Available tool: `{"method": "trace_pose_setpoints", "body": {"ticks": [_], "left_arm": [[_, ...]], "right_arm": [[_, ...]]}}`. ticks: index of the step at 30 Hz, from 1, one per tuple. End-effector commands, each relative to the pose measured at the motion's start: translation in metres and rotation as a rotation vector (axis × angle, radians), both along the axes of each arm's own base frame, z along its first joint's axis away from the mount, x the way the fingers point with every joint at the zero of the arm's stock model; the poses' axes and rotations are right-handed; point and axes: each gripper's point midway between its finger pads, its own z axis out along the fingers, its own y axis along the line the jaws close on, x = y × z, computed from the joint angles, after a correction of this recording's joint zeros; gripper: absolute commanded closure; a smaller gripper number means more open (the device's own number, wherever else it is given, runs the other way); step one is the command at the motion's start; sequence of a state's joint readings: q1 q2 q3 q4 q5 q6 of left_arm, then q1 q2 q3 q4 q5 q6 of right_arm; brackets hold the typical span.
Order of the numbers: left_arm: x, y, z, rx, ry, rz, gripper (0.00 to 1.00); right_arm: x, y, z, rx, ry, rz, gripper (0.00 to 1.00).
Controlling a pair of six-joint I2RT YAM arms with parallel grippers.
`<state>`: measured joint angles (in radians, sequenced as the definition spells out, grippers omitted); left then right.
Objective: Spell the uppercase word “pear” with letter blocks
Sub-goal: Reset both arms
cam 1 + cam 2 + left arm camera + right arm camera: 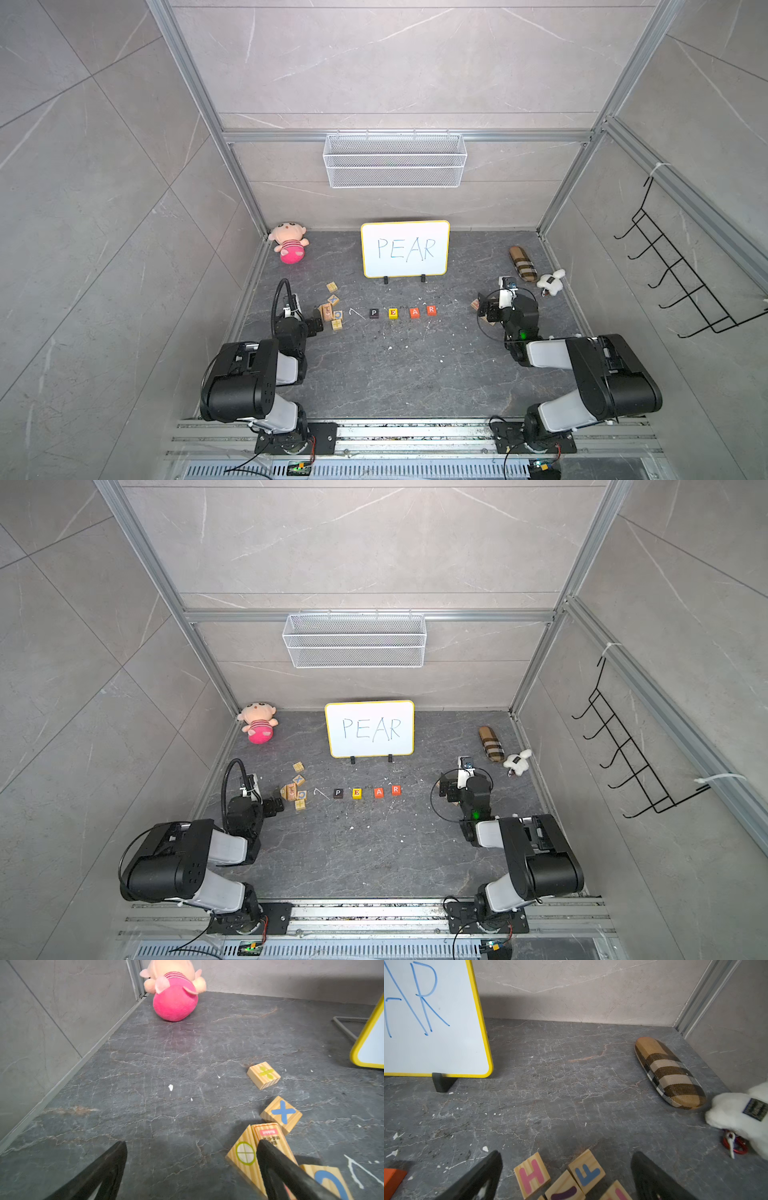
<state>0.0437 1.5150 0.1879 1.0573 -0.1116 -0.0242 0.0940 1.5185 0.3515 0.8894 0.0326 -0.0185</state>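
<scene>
Hands both stand spread. Left hand [191,1144] sits at the counter's [395,374] left side, one finger overlapping tan blocks [280,1114]. Letter blocks [393,313] form a spaced row P, E, A, R mid-counter, before the whiteboard [405,249], with a wire basket [395,160] on the far wall; bare counter lies nearer. Right hand [566,1154] hovers over H and F blocks [532,1176], which the arm mostly hides in both top views.
</scene>
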Motion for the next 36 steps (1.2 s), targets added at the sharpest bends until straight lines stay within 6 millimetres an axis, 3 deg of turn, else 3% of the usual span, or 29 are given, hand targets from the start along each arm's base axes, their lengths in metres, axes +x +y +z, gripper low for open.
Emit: {"method": "trace_pose_setpoints", "body": {"ticks": [1,3,24,30,36], "left_arm": [[0.025,-0.002,0.022,0.011,-0.023,-0.019,0.00],[0.033,-0.001,0.020,0.002,0.018,-0.015,0.00],[0.033,0.002,0.020,0.007,0.016,0.000,0.00],[0.012,-0.023,0.032,0.027,-0.124,-0.146,0.00],[0.031,-0.007,0.020,0.009,0.009,-0.051,0.00]], "right_arm": [[0.003,0.002,0.001,0.012,0.003,0.006,0.01],[0.003,0.002,0.001,0.011,0.003,0.006,0.01],[0.003,0.002,0.001,0.010,0.001,0.006,0.01],[0.003,0.002,0.002,0.008,-0.003,0.008,0.01],[0.003,0.002,0.002,0.011,-0.003,0.007,0.01]]}}
